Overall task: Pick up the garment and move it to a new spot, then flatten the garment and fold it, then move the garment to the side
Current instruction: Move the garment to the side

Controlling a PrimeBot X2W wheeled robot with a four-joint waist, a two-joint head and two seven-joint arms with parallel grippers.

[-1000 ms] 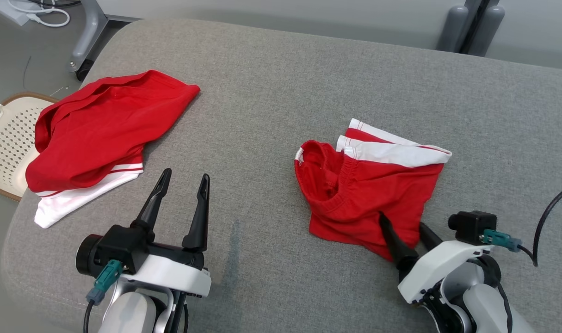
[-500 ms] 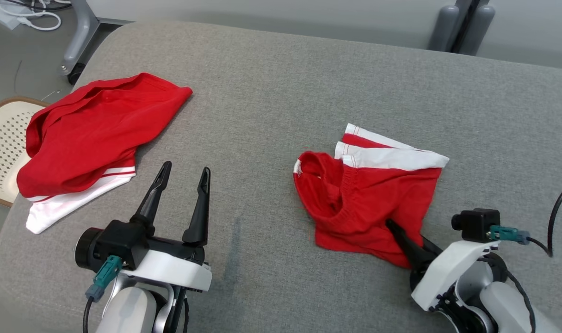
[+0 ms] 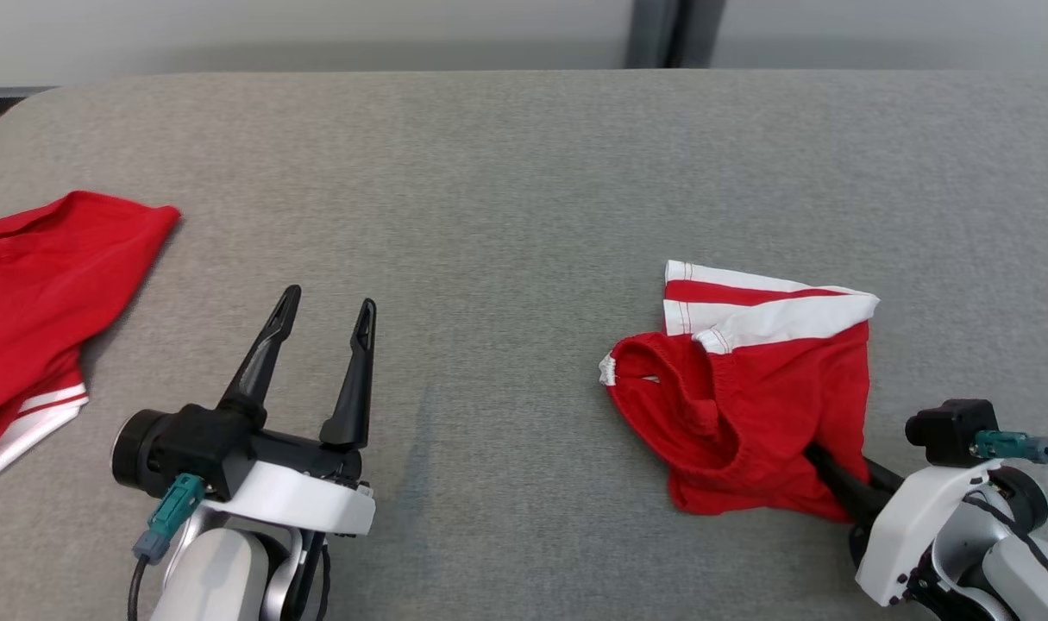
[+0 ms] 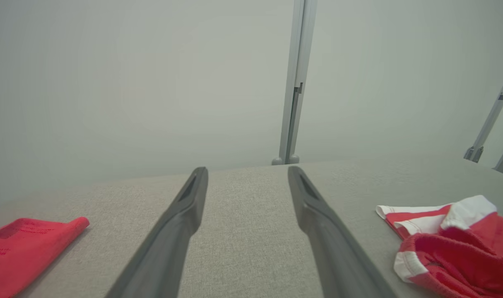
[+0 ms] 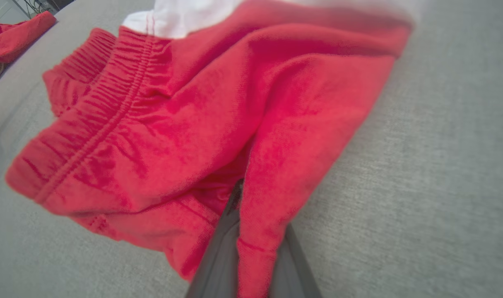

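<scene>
The garment (image 3: 748,405) is a pair of red shorts with white striped hems, crumpled on the grey cushion at the right. My right gripper (image 3: 821,461) is shut on the garment's near lower edge, red cloth pinched between its dark fingers (image 5: 222,248) and folds of the garment (image 5: 172,124) bunched over their tips. My left gripper (image 3: 329,306) hovers open over bare cushion at the lower left, nothing between its fingers (image 4: 176,223). The garment (image 4: 450,244) lies well off to that gripper's right.
A second red garment with white trim (image 3: 32,302) lies at the cushion's left edge, also seen as red cloth (image 4: 23,248) in the left wrist view. The grey cushion (image 3: 506,216) stretches wide between the two. A grey post (image 4: 294,82) stands behind the far edge.
My right gripper has shut on the garment's near edge, and the cloth has shifted and bunched toward it. The head camera has turned right, so the grey post and the left garment slid left in the picture. The left gripper stays open.
</scene>
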